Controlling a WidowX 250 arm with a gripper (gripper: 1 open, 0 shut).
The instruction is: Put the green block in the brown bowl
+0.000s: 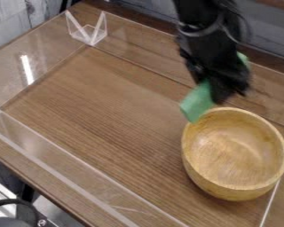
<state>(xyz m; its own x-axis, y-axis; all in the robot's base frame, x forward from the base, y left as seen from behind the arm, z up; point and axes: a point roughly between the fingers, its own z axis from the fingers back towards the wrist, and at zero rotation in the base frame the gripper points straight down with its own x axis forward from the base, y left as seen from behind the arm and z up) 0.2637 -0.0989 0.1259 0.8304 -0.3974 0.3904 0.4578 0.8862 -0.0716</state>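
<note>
The green block [199,101] hangs tilted in the air, just left of and above the far-left rim of the brown bowl [236,152]. My black gripper [216,84] comes down from the top of the view and is shut on the block's upper end. The light wooden bowl sits on the table at the right, its inside bare. The arm covers the upper end of the block and part of the wall behind it.
A clear plastic wall [61,168] rings the wooden tabletop [97,115], with a low edge along the front and left. A small clear stand [85,28] sits at the far left corner. A grey panel runs behind the table.
</note>
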